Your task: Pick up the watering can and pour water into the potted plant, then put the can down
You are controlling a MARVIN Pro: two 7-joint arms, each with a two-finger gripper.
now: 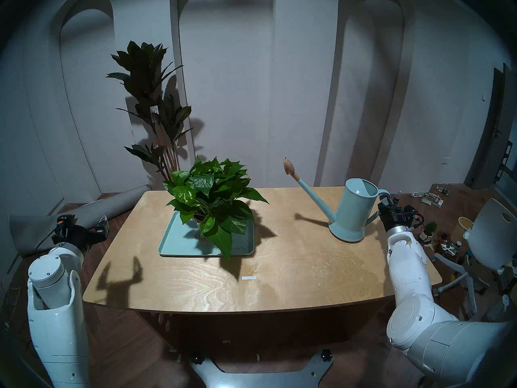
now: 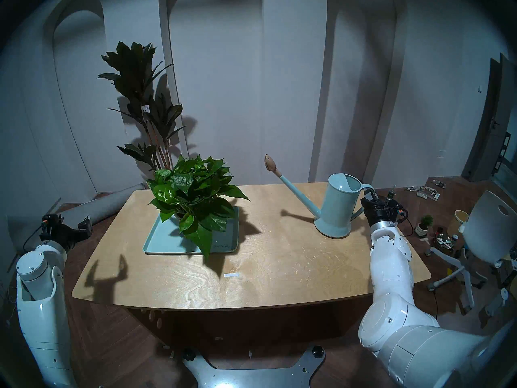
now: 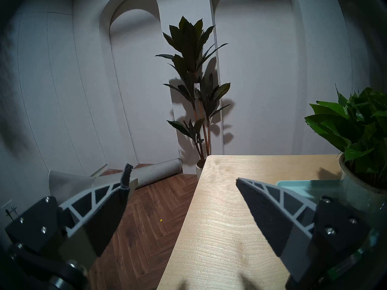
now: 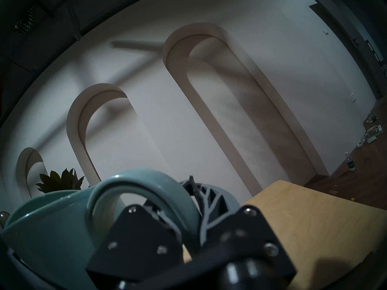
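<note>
The pale blue-green watering can stands on the right side of the wooden table, its long spout and tan rose head pointing left toward the potted plant. My right gripper is shut on the can's loop handle, and one grey finger shows beside it. The potted plant, bushy and bright green, sits on a pale blue-green tray left of centre. My left gripper hangs open and empty off the table's left edge.
A tall dark-leaved plant stands on the floor behind the table's far left corner. A rolled grey mat lies on the floor at left. A white chair and small clutter sit on the floor at right. A white label lies near the table's front.
</note>
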